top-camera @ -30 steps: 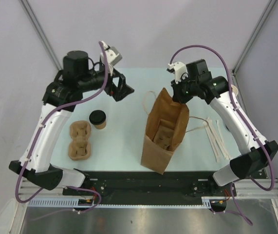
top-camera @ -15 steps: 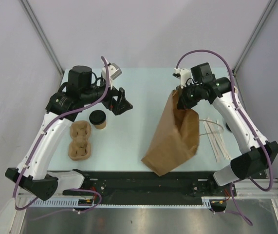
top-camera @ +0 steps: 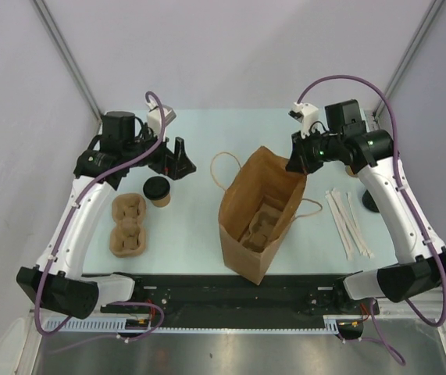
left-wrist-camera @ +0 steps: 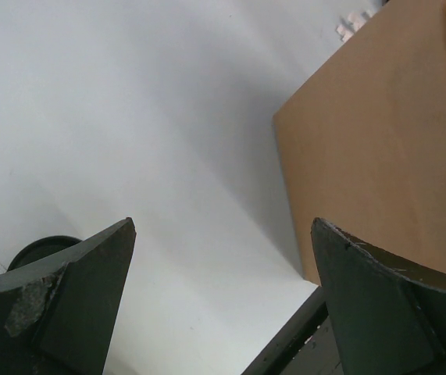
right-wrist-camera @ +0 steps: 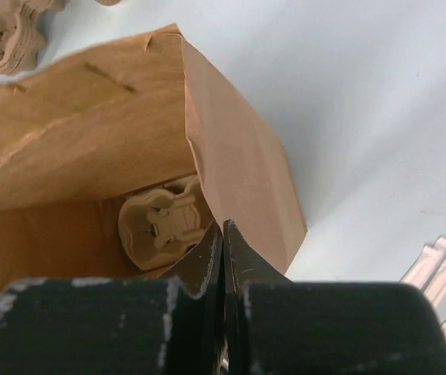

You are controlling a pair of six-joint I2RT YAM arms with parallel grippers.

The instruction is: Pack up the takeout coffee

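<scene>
The takeout coffee (top-camera: 157, 191), a tan cup with a black lid, stands on the table left of centre; its lid's edge (left-wrist-camera: 39, 250) shows low in the left wrist view. My left gripper (top-camera: 177, 158) hangs open just behind and to the right of it, with nothing between its jaws (left-wrist-camera: 223, 223). The brown paper bag (top-camera: 258, 211) stands open at centre with a pulp cup carrier (top-camera: 260, 226) inside. My right gripper (top-camera: 297, 162) is shut on the bag's far right rim (right-wrist-camera: 223, 226); the bag wall (right-wrist-camera: 238, 148) and the carrier inside (right-wrist-camera: 160, 226) show beyond it.
A second pulp carrier (top-camera: 128, 224) lies on the table left of the coffee. Several white paper-wrapped straws lie to the right of the bag. The bag's handles (top-camera: 224, 168) flop outward. The black rail (top-camera: 230, 289) runs along the near edge.
The bag tipped over to the right, then swung back to stand with its mouth open. My right gripper stayed clamped on its rim. My left gripper drew back to the left, closer to the coffee.
</scene>
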